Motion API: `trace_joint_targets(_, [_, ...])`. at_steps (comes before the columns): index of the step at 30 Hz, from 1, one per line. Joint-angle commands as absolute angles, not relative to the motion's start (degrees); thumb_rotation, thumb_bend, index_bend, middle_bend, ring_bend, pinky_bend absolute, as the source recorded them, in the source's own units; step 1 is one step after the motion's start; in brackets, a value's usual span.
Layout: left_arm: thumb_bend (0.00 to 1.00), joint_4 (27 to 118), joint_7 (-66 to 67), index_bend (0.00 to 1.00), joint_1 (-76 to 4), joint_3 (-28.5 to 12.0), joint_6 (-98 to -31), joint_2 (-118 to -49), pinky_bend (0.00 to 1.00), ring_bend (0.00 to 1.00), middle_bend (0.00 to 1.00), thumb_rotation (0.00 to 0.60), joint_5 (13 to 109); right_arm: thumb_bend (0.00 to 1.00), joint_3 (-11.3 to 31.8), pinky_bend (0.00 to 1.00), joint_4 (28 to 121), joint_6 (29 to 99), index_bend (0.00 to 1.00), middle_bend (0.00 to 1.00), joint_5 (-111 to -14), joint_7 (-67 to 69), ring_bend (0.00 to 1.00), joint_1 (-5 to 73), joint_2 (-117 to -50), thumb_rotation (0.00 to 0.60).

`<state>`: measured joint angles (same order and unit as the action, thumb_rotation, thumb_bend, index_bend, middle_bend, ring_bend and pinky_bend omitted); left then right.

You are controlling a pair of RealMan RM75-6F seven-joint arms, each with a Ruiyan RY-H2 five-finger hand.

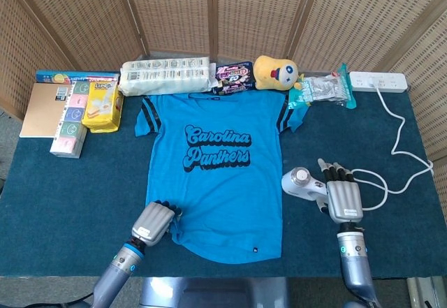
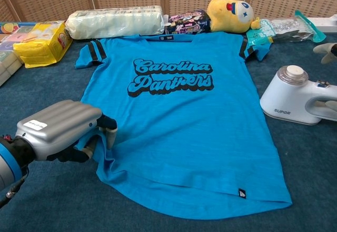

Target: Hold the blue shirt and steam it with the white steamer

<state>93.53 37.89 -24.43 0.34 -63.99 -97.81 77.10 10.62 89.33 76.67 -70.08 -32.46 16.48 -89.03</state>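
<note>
At frame centre, the blue shirt [image 1: 213, 175] lies flat on the tabletop [image 1: 63, 196], its lower-left hem bunched in the curled fingers of the left hand [image 1: 152, 224]. Right of the shirt, the white steamer [image 1: 302, 184] lies with its long axis running lower right; the right hand [image 1: 342, 198], fingers spread, hovers over its handle, nothing gripped.

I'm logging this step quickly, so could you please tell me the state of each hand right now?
Left hand: closed, gripping the blue shirt at its lower corner.
Right hand: open over the white steamer handle, not yet gripping it.
</note>
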Motion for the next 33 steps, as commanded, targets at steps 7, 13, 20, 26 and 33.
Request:
trace_joint_targets(7, [0.66, 93.33, 38.05, 0.52, -24.79, 0.32, -64.03, -98.00, 0.52, 0.48, 0.54, 0.600, 76.42, 0.32, 11.03, 0.15, 83.17, 75.56, 0.08, 0.19, -69.12, -31.01, 0.15, 18.05, -91.56, 0.600])
trace_joint_targets(13, [0.66, 93.14, 38.06, 0.52, -24.97, 0.35, -64.08, -98.24, 0.52, 0.48, 0.54, 0.600, 75.99, 0.33, 11.92, 0.15, 79.08, 75.45, 0.10, 0.20, -68.65, -29.77, 0.15, 18.97, -93.31, 0.600])
trace_joint_targets(20, [0.66, 93.13, 38.21, 0.52, -25.24, 0.29, -64.21, -98.25, 0.52, 0.48, 0.54, 0.600, 75.57, 0.35, 12.80, 0.16, 72.49, 76.04, 0.18, 0.23, -68.88, -27.01, 0.18, 19.90, -96.48, 0.600])
trace_joint_targets(26, [0.66, 93.25, 38.14, 0.52, -25.27, 0.41, -64.35, -98.22, 0.52, 0.48, 0.54, 0.600, 75.30, 0.39, 12.70, 0.21, 67.70, 75.05, 0.29, 0.30, -69.86, -23.83, 0.25, 20.94, -98.56, 0.600])
trace_joint_targets(33, [0.66, 93.42, 38.29, 0.52, -25.32, 0.41, -64.70, -98.06, 0.52, 0.48, 0.54, 0.600, 75.01, 0.42, 12.99, 0.25, 61.43, 73.17, 0.34, 0.33, -69.42, -20.75, 0.29, 21.94, -101.47, 0.600])
